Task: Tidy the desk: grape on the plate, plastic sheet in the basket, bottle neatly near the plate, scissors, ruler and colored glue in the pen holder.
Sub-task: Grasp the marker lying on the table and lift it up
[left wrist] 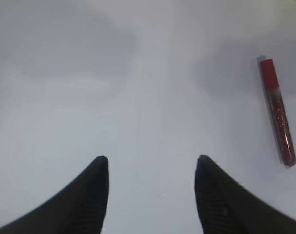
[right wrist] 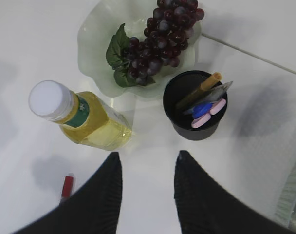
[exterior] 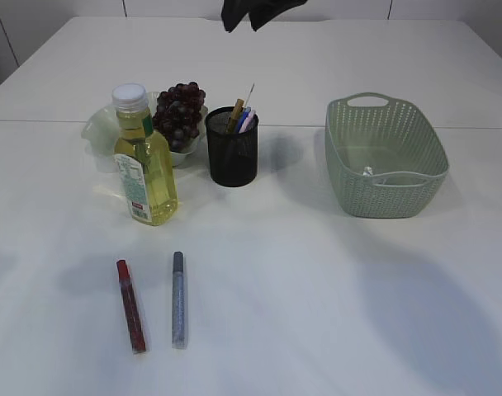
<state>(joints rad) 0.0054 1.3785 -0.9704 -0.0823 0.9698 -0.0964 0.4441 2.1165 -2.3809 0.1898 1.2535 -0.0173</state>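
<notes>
The purple grape bunch lies on the pale green plate. The yellow bottle stands upright just in front of the plate. The black mesh pen holder holds a gold-brown glue tube and blue and pink scissor handles. A red glue tube and a silver glue tube lie on the table at the front. My right gripper is open and empty, high above the bottle and holder. My left gripper is open and empty, left of the red glue.
A green woven basket stands to the right of the pen holder, with something pale and thin inside. A dark gripper shape hangs at the top edge of the exterior view. The table is white.
</notes>
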